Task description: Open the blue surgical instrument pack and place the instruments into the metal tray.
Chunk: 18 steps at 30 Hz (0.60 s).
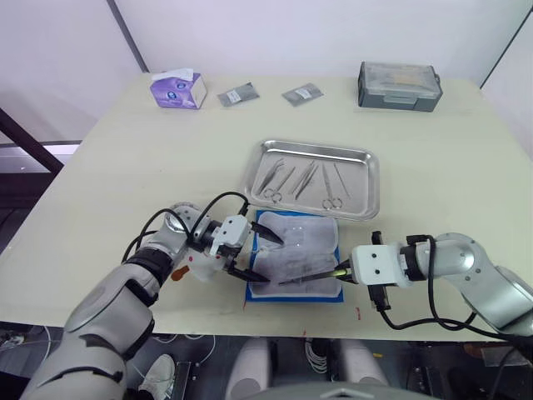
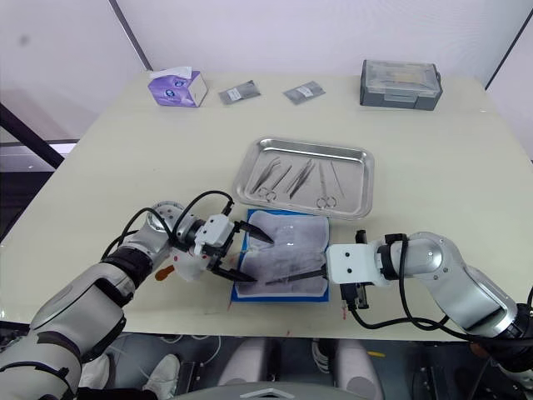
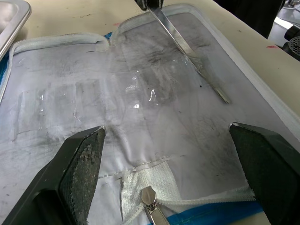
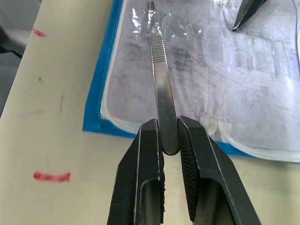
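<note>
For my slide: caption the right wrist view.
Right gripper pinching a flat silver instrument over the open blue pack.

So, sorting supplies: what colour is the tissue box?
Purple and white tissue box; clearest in left eye view.

No text, label, brand or number can be read anywhere. The purple box (image 1: 176,90) at the tabletop's far left corner carries a printed design, too small to make out. The two grey packets (image 1: 238,96) beside it and the grey lidded box (image 1: 399,86) show no readable marking. Short red marks (image 4: 51,176) stand on the tabletop (image 4: 47,93) near the pack (image 1: 296,254); they form no letters or figures.
</note>
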Each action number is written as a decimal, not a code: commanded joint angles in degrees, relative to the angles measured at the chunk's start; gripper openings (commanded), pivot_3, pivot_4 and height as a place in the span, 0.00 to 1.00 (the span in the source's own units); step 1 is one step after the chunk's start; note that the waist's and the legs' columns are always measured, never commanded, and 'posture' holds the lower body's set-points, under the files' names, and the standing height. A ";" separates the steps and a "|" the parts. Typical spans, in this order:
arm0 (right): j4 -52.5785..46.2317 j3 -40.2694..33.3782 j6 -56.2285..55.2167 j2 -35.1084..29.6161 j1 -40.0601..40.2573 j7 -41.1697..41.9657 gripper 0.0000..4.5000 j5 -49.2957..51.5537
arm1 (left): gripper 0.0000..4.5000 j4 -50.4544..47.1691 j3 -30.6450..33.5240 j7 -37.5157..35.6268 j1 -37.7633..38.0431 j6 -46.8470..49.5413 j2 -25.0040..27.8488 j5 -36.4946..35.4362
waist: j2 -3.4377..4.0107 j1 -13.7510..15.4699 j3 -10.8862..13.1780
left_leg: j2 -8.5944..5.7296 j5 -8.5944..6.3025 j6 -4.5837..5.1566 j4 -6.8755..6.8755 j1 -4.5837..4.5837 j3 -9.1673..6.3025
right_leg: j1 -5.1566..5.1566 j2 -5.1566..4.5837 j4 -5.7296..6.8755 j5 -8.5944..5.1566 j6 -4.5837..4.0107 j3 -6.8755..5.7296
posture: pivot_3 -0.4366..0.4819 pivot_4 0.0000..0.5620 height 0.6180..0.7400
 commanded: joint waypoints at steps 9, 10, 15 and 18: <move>0.11 -17.25 -7.28 -9.18 9.89 1.68 0.01 3.30 | 1.00 0.72 -3.31 -2.38 2.15 1.06 0.84 3.41 | -0.03 -0.02 0.02 | 0.00 0.00 0.00 0.00 0.01 0.08 | 0.01 -0.01 0.00 0.00 0.00 0.04 | 0.48 0.27 1.00; 0.59 -18.62 -7.94 -9.68 10.99 1.86 0.01 3.52 | 1.00 0.65 -3.33 -2.38 2.15 1.11 0.85 3.37 | -0.03 0.02 0.02 | 0.00 0.00 0.00 0.00 0.01 0.10 | 0.01 -0.01 -0.01 0.00 0.00 0.04 | 0.48 0.27 1.00; 2.78 -24.58 -10.28 -11.25 15.29 2.53 0.01 4.48 | 1.00 0.56 -3.34 -2.38 2.13 1.22 0.88 3.28 | -0.04 0.04 0.03 | 0.00 0.00 0.00 -0.01 -0.01 0.14 | 0.01 0.00 -0.04 0.00 0.00 0.03 | 0.48 0.27 1.00; 2.74 -28.68 -5.96 -9.23 16.02 1.00 0.01 8.37 | 1.00 0.62 -3.26 -2.38 2.08 1.28 0.86 3.26 | -0.06 -0.01 0.04 | 0.00 0.00 0.00 0.00 0.00 0.16 | 0.01 0.00 -0.02 0.00 0.00 0.06 | 0.48 0.27 1.00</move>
